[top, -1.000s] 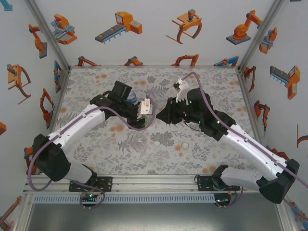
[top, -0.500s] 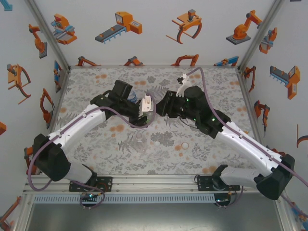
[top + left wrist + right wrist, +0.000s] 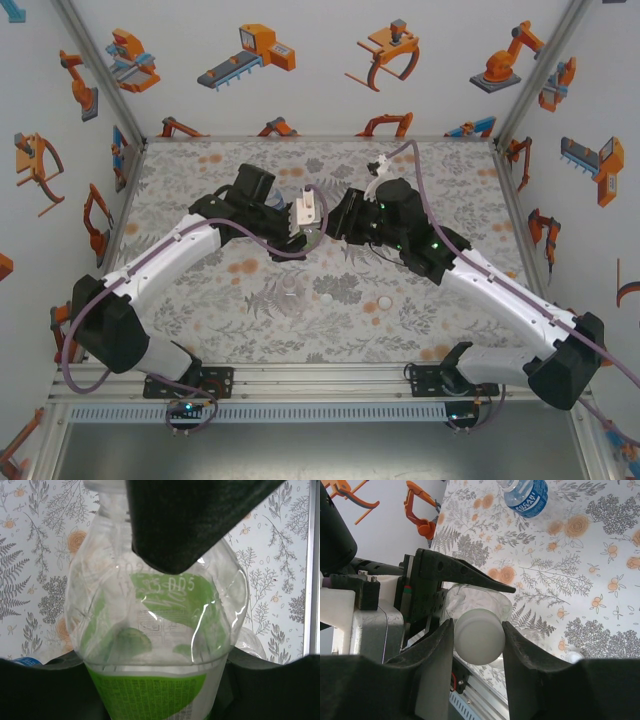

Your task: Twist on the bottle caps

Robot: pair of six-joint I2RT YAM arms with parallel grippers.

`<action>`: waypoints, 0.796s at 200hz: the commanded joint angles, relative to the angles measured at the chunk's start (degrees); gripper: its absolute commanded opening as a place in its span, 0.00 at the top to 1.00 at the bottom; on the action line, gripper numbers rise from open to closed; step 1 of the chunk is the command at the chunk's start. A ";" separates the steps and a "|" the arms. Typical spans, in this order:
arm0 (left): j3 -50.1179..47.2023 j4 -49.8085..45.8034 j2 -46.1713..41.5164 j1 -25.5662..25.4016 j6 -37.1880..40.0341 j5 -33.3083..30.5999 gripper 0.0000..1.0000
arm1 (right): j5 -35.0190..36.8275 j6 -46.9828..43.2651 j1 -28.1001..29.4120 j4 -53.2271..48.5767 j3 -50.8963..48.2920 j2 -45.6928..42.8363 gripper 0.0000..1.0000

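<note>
Within the right gripper [image 3: 479, 636], a smooth round cap [image 3: 480, 630] (white plastic).

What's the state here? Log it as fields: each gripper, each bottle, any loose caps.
left gripper: shut on the green bottle
right gripper: shut on a white cap, held at the green bottle's mouth; whether it is threaded cannot be told
blue-label bottle: on the table, apart from both grippers
clear bottle: on the table, nearer the arm bases
loose caps: one beside the clear bottle, another further right
</note>
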 commanded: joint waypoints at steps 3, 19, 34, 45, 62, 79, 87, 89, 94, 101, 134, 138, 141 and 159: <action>1.40 2.41 -0.31 0.10 -1.50 0.67 0.94 | -0.59 1.42 0.31 2.75 -0.75 0.14 0.67; 1.07 2.75 -0.50 0.05 -1.41 0.87 0.82 | -0.14 1.14 0.22 3.09 -0.98 0.04 0.72; 0.56 3.46 -0.88 0.08 -1.49 0.87 0.60 | 0.09 0.43 0.20 3.21 -1.02 0.06 0.75; -0.05 4.41 -1.38 0.12 -1.83 0.75 0.38 | 0.17 -0.48 0.09 3.13 -0.93 0.09 0.76; -1.01 5.85 -2.34 0.17 -2.32 0.47 0.19 | 0.46 -1.98 -0.52 2.53 -0.76 0.13 0.78; -1.59 7.09 -3.02 0.42 -2.97 0.04 0.06 | 0.84 -4.05 -1.49 1.12 -0.28 0.33 0.79; -1.86 7.69 -3.34 0.57 -3.29 -0.19 0.02 | 1.27 -5.19 -2.14 0.16 0.09 0.56 0.79; -1.92 7.88 -3.41 0.61 -3.40 -0.26 0.03 | 1.34 -5.48 -2.28 -0.04 0.18 0.70 0.79; -2.01 8.17 -3.62 0.69 -3.58 -0.52 0.03 | 1.47 -6.32 -2.76 -0.52 0.36 0.91 0.79; -2.21 8.57 -3.92 0.80 -3.71 -0.99 0.03 | 1.60 -7.60 -3.46 -1.42 0.74 1.46 0.79; -3.96 11.72 -5.70 0.83 -4.66 -4.19 0.03 | 3.30 -15.38 -7.06 -6.77 4.47 5.12 0.80; -4.19 12.06 -5.87 0.83 -4.85 -4.65 0.03 | 3.65 -16.55 -7.51 -7.69 5.20 5.83 0.80; -4.28 12.33 -6.01 0.87 -4.98 -4.91 0.03 | 4.01 -17.46 -7.80 -8.40 5.81 6.39 0.80; -4.60 13.39 -6.46 0.96 -5.67 -6.55 0.03 | 6.42 -23.07 -9.38 -12.26 9.52 10.48 0.80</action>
